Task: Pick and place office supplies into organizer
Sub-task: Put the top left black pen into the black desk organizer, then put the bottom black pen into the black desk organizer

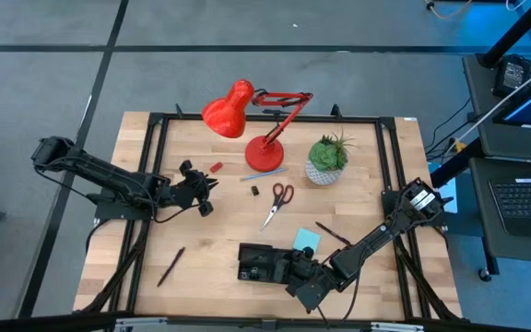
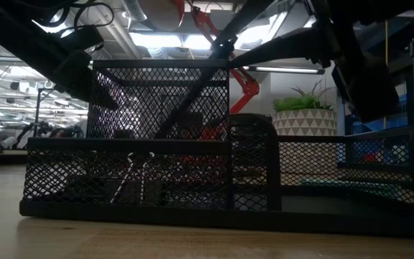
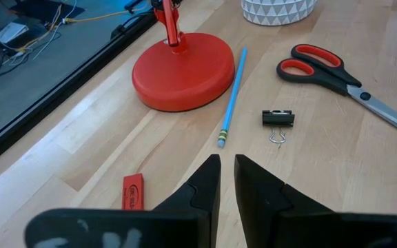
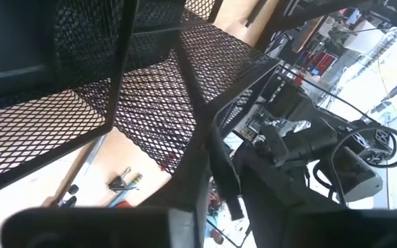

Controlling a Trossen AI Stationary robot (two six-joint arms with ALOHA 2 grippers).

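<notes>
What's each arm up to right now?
Left gripper nearly closed, empty, near red eraser. Right gripper over organizer. Scissors not yet stowed.

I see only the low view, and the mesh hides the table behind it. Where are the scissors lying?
Observer: The scissors lie mid-table, between the lamp and the organizer, touching neither.
Operator: Which arm is at the organizer?
Observer: The right gripper, at the organizer's right end, by the table's near edge.
Operator: And the other arm?
Observer: The left gripper hovers left of the scissors, near a red piece, holding nothing.
</notes>
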